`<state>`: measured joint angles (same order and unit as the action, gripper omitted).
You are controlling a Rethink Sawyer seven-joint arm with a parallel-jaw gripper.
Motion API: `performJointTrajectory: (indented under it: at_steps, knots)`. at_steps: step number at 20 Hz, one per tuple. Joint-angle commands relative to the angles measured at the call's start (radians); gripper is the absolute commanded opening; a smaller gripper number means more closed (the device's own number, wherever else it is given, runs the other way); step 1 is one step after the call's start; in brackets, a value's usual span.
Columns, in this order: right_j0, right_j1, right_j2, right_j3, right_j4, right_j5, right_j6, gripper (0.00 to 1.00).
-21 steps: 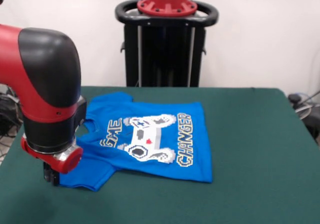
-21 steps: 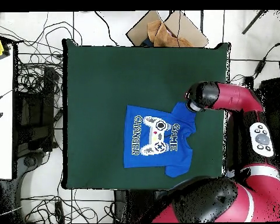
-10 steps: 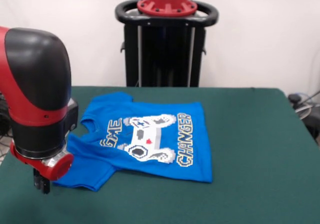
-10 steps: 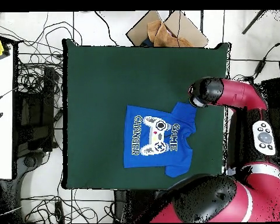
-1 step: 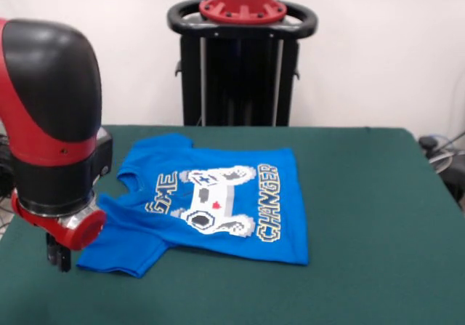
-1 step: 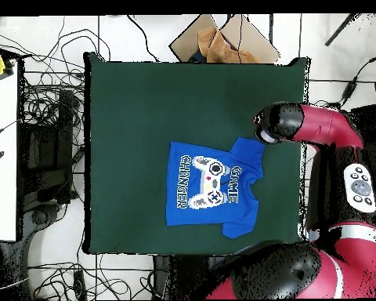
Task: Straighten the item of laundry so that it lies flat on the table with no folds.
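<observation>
The item of laundry, a bright blue T-shirt point(image 5: 218, 201) with a white game controller and "GAME CHANGER", lies face up on the green table point(image 5: 378, 216). Its body looks flat. The sleeve point(image 5: 120, 245) nearest the camera is spread out to the left, with some creases by the collar. My gripper point(image 5: 58, 256) hangs under the red and black wrist just left of that sleeve's edge, off the cloth. In the overhead view the shirt point(image 6: 211, 184) lies right of the table's point(image 6: 128, 102) middle, and the arm's wrist point(image 6: 273, 125) covers the gripper beside the upper-right sleeve.
The black pedestal point(image 5: 242, 63) stands behind the table's far edge. In the overhead view a cardboard box point(image 6: 222, 39) sits beyond the top edge. Cables point(image 6: 50, 117) and a white bench point(image 6: 3, 157) lie off the left side.
The arm has moved off the sleeve towards the table's edge and risen slightly. The sleeve that was under the gripper now lies spread out and uncovered.
</observation>
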<state>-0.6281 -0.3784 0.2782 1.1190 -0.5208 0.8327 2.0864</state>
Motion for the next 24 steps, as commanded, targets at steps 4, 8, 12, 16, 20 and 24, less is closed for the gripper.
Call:
performJointTrajectory:
  at_steps: [4,8,12,16,20,24]
  knots:
    - [0.027,-0.063,0.031,0.226,0.044,0.024,-0.061,0.0]
    - [0.024,-0.055,0.03,0.253,0.03,-0.017,-0.052,0.0]
    - [0.015,-0.013,0.031,0.247,0.0,-0.069,-0.059,0.0]
    - [0.009,0.037,0.03,0.239,-0.026,-0.135,-0.052,0.0]
    - [0.012,0.082,0.02,0.213,-0.055,-0.202,-0.035,0.0]
    - [0.021,0.119,0.01,0.184,-0.063,-0.237,-0.024,0.0]
